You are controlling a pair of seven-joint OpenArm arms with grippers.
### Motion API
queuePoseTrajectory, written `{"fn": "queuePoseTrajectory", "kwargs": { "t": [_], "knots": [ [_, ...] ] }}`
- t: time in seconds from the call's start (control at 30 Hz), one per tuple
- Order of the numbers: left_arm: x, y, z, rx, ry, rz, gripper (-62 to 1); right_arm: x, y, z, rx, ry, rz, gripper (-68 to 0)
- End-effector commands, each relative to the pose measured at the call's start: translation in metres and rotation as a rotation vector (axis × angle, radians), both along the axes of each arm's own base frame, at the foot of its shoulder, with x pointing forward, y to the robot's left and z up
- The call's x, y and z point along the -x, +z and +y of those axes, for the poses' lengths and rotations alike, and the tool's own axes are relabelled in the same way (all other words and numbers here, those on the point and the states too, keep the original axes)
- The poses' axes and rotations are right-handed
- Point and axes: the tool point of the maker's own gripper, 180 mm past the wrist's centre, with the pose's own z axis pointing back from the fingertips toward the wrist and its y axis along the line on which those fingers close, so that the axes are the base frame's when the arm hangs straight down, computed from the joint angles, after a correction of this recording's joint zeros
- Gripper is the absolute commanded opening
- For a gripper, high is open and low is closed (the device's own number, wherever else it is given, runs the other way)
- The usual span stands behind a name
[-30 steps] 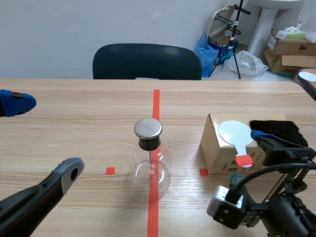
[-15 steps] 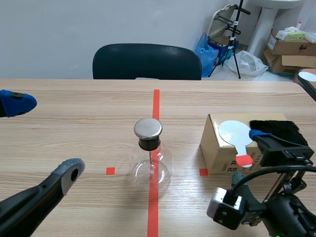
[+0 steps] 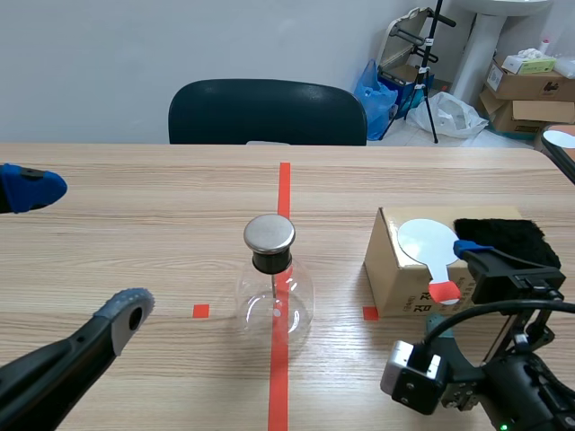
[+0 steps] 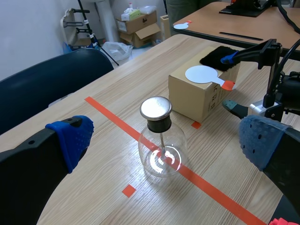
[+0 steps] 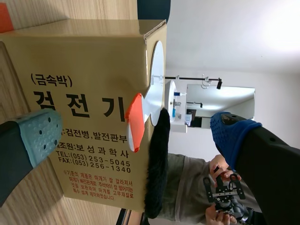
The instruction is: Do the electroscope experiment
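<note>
The electroscope, a clear glass flask [image 3: 274, 301] with a round metal cap [image 3: 269, 233], stands on the red tape line at mid-table. To its right a cardboard box [image 3: 395, 283] carries a white disc paddle [image 3: 425, 241] with a red handle [image 3: 443, 291] and a black fur cloth [image 3: 503, 235]. My right gripper [image 3: 449, 285] is turned sideways and open at the box's front edge. The red handle [image 5: 133, 122] and the cloth [image 5: 157, 164] lie ahead between its fingers. My left gripper [image 3: 76, 251] stands open at the left; the flask [image 4: 161, 154] is ahead of it.
A dark chair [image 3: 268, 112] stands behind the table's far edge. Cardboard boxes [image 3: 530, 85] and a tripod [image 3: 431, 63] are on the floor at the back right. A second white paddle [image 4: 182, 26] lies on another table. A person's hands [image 5: 225, 194] show beyond the box.
The right arm's wrist has shifted a little lower and to the right; its fingers stay at the paddle's handle. The left arm has not moved.
</note>
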Motion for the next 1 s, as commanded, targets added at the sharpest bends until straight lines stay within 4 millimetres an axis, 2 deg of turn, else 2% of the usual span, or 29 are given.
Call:
{"fn": "queuePoseTrajectory", "kwargs": {
  "t": [0.0, 0.63, 0.7, 0.87, 0.97],
  "knots": [
    [-0.0007, 0.0062, -0.0006, 0.028, 0.007, -0.015, 1.4, -0.0064, 0.0092, -0.0019, 0.004, 0.005, -0.036, 0.4],
    [-0.0007, 0.0062, -0.0007, 0.028, 0.007, -0.015, 1.4, -0.0047, 0.0094, 0.005, -0.003, 0.04, -0.036, 0.4],
    [-0.0007, 0.0062, -0.0007, 0.028, 0.007, -0.015, 1.4, -0.0048, 0.0094, 0.0048, -0.003, 0.039, -0.036, -4.3],
    [-0.0007, 0.0062, -0.0007, 0.028, 0.007, -0.015, 1.4, -0.0052, 0.0093, 0.0034, -0.002, 0.031, -0.036, -24.5],
    [-0.0007, 0.0062, -0.0007, 0.028, 0.007, -0.015, 1.4, -0.0054, 0.0093, 0.0026, -0.002, 0.026, -0.036, -33.1]
  ]
}}
